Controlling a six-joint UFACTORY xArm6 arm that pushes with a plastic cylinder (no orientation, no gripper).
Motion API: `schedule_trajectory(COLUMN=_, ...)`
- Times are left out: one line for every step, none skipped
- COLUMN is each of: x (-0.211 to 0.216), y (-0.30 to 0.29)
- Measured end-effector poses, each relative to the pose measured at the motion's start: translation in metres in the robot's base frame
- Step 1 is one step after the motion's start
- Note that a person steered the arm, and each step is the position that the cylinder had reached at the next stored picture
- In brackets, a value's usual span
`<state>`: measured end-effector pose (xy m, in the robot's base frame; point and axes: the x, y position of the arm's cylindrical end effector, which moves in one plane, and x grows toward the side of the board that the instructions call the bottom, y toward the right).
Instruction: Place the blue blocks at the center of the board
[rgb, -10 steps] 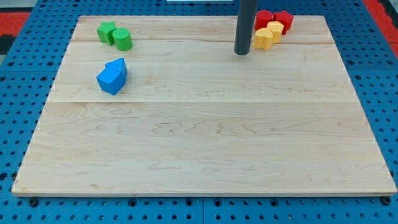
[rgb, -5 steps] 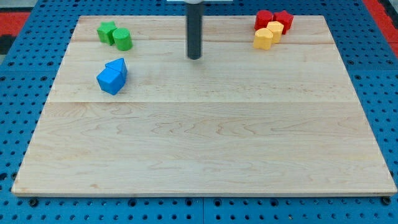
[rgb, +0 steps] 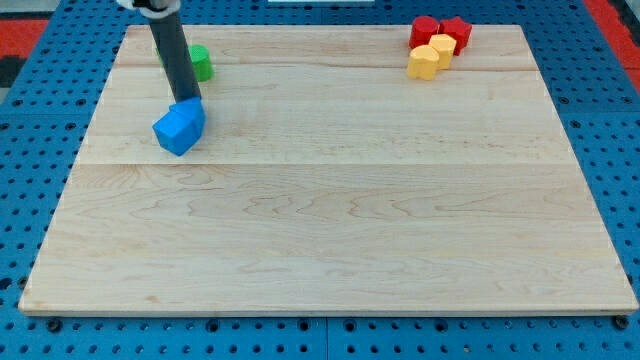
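Observation:
Two blue blocks sit together at the view's left, above the board's middle height: a blue cube-like block (rgb: 177, 129) in front and a second blue block (rgb: 193, 112) just behind it, mostly in view. My tip (rgb: 184, 99) rests at the top edge of the blue blocks, touching or nearly touching the rear one. The rod leans up to the view's top left.
A green cylinder (rgb: 201, 63) shows right of the rod at the top left; another green block is hidden behind the rod. Two red blocks (rgb: 440, 29) and two yellow blocks (rgb: 430, 56) cluster at the top right. The wooden board (rgb: 330, 220) lies on a blue pegboard.
My tip has swept from the top middle of the board leftward and down to the blue blocks. The blue blocks have shifted slightly toward the view's bottom.

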<state>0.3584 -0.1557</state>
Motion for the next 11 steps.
schedule_trajectory(x=0.02, y=0.011)
schedule_trajectory(x=0.019, y=-0.028)
schedule_trajectory(x=0.019, y=-0.093)
schedule_trajectory(x=0.034, y=-0.111)
schedule_trajectory(x=0.058, y=-0.104)
schedule_trajectory(x=0.061, y=-0.058)
schedule_trajectory(x=0.06, y=-0.019)
schedule_trajectory(x=0.06, y=0.022)
schedule_trajectory(x=0.06, y=0.065)
schedule_trajectory(x=0.091, y=0.081)
schedule_trajectory(x=0.108, y=-0.024)
